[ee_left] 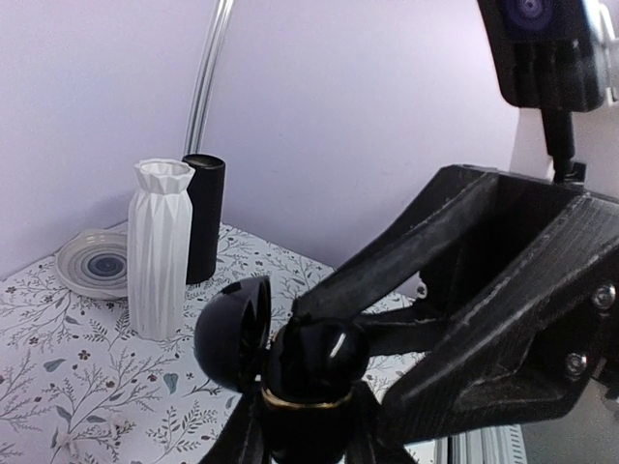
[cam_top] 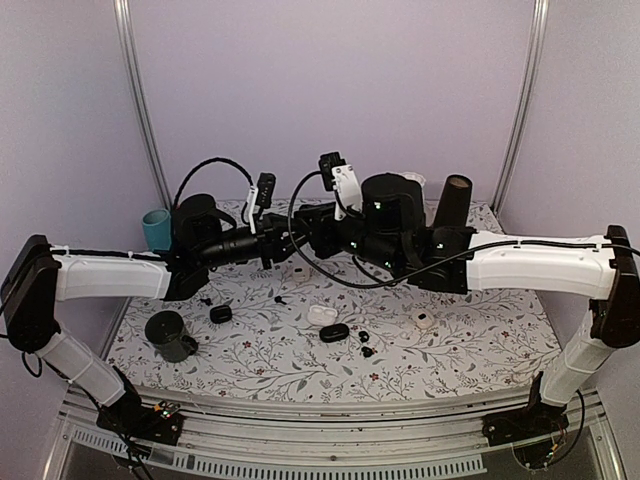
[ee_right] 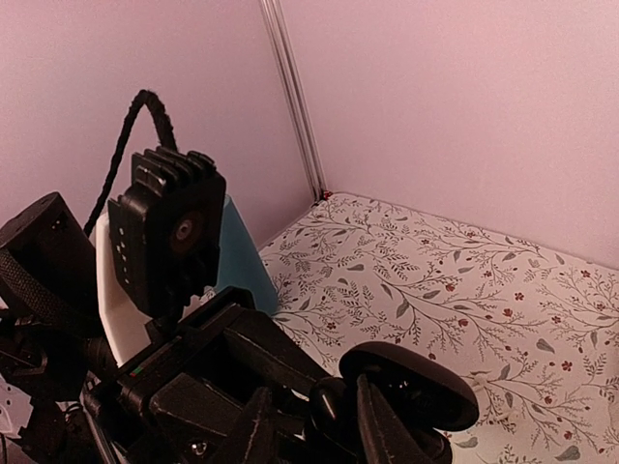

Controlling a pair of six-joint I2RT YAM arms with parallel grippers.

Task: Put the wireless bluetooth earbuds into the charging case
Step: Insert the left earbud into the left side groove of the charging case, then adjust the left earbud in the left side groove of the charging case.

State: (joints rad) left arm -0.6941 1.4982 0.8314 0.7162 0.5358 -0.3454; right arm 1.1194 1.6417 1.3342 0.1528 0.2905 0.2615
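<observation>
Beside the open charging case (ee_left: 309, 377) my left hand (ee_left: 308, 440) clamps, my right hand (ee_right: 314, 425) seems to seat a hidden earbud, its grip I cannot tell; next, ease clear.

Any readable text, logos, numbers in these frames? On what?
None readable in any view.
Black case, white vase, black tube, plate, teal cup: no print shows.
Table cases: too small to tell.

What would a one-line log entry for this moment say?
left gripper: shut on open charging case, raised | right gripper: at the case, opening unclear | earbud: loose on table
</observation>
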